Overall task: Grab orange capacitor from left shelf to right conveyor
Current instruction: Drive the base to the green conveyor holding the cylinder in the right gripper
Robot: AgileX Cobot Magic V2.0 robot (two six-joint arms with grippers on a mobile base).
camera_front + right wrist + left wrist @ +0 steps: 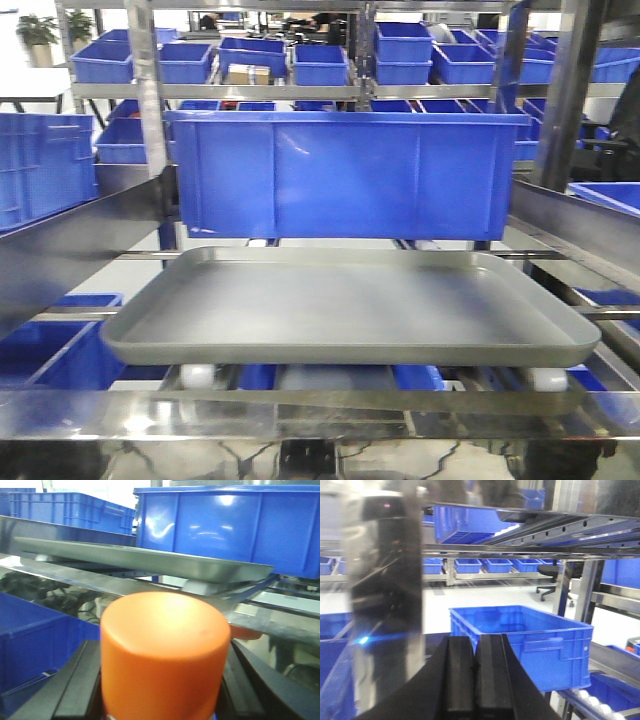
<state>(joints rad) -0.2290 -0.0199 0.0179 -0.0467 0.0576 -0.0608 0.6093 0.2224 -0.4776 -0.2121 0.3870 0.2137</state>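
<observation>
My right gripper point(165, 680) is shut on the orange capacitor point(165, 655), a bright orange cylinder that fills the lower middle of the right wrist view, its rounded top toward the camera. It sits just below and in front of the shelf's grey tray point(150, 557). In the front view the grey tray point(350, 310) lies bare on the left shelf's roller rails, with a large blue bin point(345, 175) behind it. Neither gripper shows there. My left gripper point(476, 680) is shut and empty, beside a steel shelf post point(385, 605). The green conveyor is out of view.
A steel front rail point(320, 410) runs below the tray. A blue bin point(525, 640) sits ahead of my left gripper, and another blue bin point(35, 640) is left of the capacitor. Several blue bins line racks in the background point(300, 60).
</observation>
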